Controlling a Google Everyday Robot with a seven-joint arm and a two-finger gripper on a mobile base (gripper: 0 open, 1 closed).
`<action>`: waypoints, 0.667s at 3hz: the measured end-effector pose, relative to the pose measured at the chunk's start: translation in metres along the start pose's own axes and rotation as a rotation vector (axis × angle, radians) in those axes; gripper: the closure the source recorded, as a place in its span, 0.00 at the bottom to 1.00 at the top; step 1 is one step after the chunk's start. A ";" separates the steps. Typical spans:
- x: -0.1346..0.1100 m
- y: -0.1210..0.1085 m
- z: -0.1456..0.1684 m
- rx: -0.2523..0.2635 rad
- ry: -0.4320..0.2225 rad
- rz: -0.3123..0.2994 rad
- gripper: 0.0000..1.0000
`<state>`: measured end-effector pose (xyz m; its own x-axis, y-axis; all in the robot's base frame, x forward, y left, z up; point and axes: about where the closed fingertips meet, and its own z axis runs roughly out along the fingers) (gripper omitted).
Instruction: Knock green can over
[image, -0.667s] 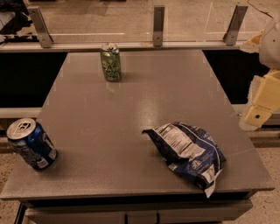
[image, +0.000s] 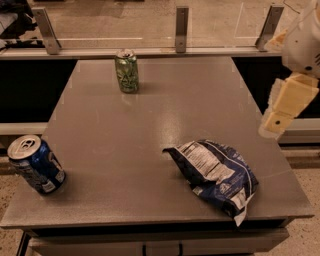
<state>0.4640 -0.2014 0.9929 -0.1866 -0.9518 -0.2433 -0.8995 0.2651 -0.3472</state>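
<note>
The green can (image: 127, 71) stands upright near the far edge of the grey table (image: 150, 130), left of the middle. It is shiny green with pale markings and a silver top. My gripper (image: 280, 117) hangs at the right edge of the view, over the table's right side. It is far to the right of the green can, nearer to me, and touches nothing.
A blue can (image: 36, 164) stands at the near left corner. A dark blue crinkled snack bag (image: 217, 174) lies at the near right. A glass barrier with metal posts (image: 182, 29) runs behind the table's far edge.
My gripper has shifted slightly left and up at the right edge of the view. The cans and the bag have not moved.
</note>
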 end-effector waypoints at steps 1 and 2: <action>-0.038 -0.049 0.027 0.060 -0.086 -0.043 0.00; -0.082 -0.110 0.065 0.106 -0.262 -0.032 0.00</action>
<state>0.6039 -0.1428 0.9924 -0.0378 -0.8916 -0.4513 -0.8542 0.2632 -0.4483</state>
